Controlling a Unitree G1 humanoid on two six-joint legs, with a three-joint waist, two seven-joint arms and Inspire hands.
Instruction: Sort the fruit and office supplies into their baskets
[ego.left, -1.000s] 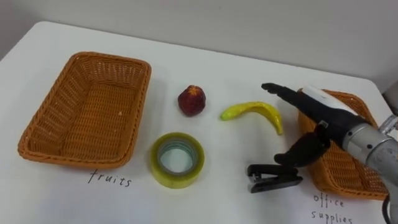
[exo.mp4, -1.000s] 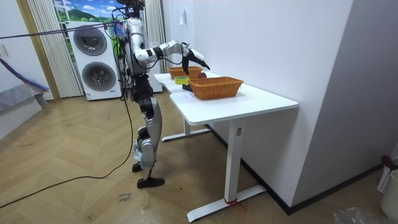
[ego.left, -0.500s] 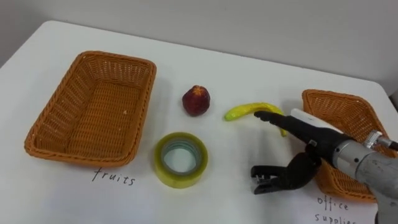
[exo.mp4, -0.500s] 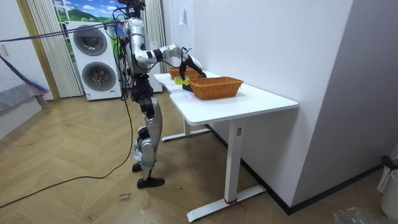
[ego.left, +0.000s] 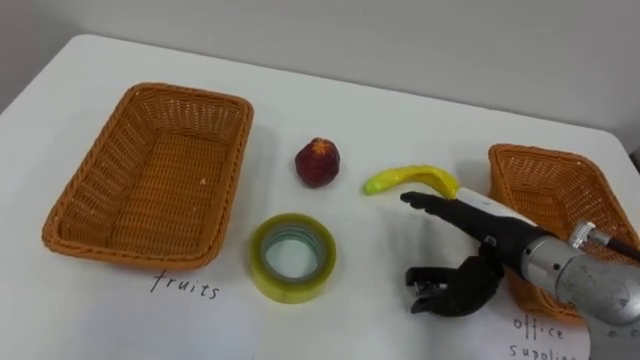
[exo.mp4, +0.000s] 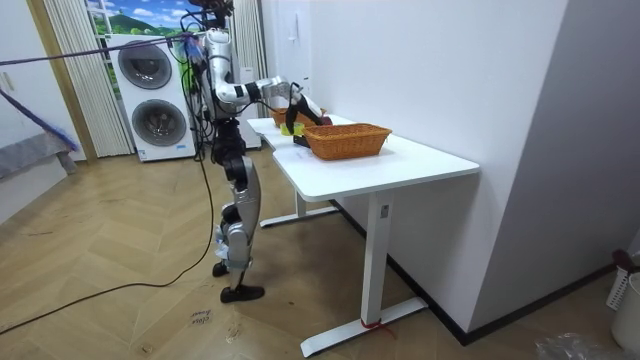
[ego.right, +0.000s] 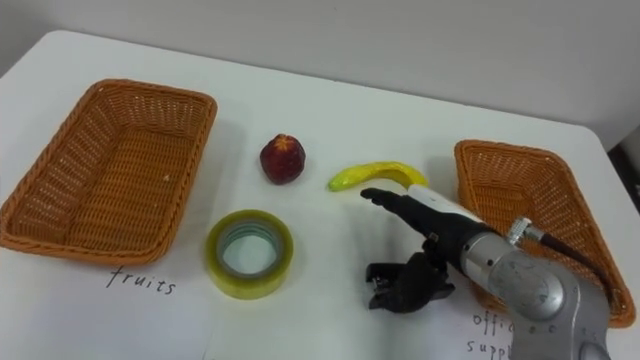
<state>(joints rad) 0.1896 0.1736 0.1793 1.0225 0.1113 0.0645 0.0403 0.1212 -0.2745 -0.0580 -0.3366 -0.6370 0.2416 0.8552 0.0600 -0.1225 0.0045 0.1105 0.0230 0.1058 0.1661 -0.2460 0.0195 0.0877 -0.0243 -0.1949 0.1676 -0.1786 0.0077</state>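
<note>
White tabletop (ego.left: 400, 110) in front of your robot, which stands at the table's long side in the room view. The fruit basket (ego.left: 236, 165) sits at the robot's left and the office supplies basket (ego.left: 560, 190) at its right; both look empty, so all the sorting is ahead of you. Between them lie a red fruit (ego.left: 317, 162), a banana (ego.left: 410, 179), a roll of yellow tape (ego.left: 292, 257) and a black stapler (ego.left: 435, 290), all on the table.

Your right hand (ego.left: 495, 235) hangs low over the stapler's right end. Its fingers (ego.left: 430, 205) are stretched out straight towards the banana and grip nothing. The thumb curls down beside the stapler's rear, and you cannot tell from here whether it touches.

The step in hand looks like picking up the stapler, and several things could spoil it:

- The outstretched fingertips are just beside the banana. Closing or lowering carelessly could knock it away.
- The hand covers only the stapler's rear. A grip there may let it tip or slide out on the lift.
- Closing from one side could simply push the stapler along the smooth table.
- The office supplies basket's near rim is close to your wrist, so a low carry could catch it
</note>
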